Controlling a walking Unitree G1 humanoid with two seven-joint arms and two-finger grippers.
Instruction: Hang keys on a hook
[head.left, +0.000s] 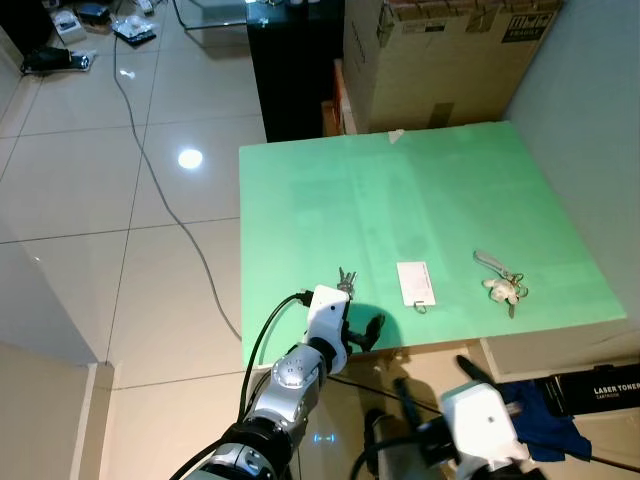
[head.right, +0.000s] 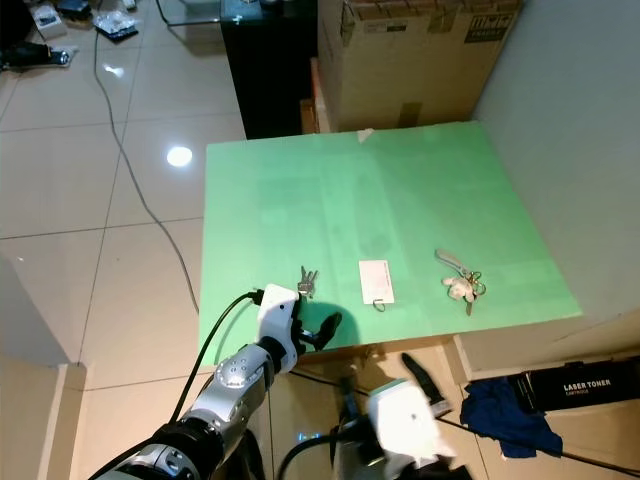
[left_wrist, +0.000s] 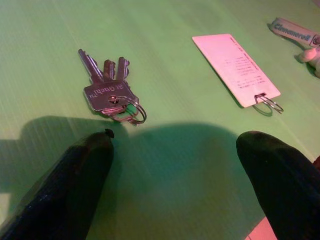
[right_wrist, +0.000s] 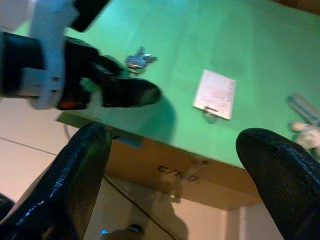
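Observation:
A bunch of silver keys (head.left: 346, 280) on a ring lies near the front left of the green table (head.left: 400, 190). My left gripper (head.left: 362, 325) is open just in front of the bunch at the table's front edge, fingers wide apart and nothing between them. In the left wrist view the keys (left_wrist: 110, 92) lie just beyond one black finger (left_wrist: 75, 180). A white card (head.left: 415, 283) on a ring and a keychain with a small plush (head.left: 503, 285) lie further right. My right gripper (head.left: 437, 378) is open, above and in front of the table edge.
A cardboard box (head.left: 450, 60) and a black cabinet (head.left: 295, 70) stand behind the table. A cable (head.left: 170, 210) runs over the tiled floor to the left. A black toner box (head.left: 600, 390) and a blue cloth (head.left: 545, 420) lie at the lower right.

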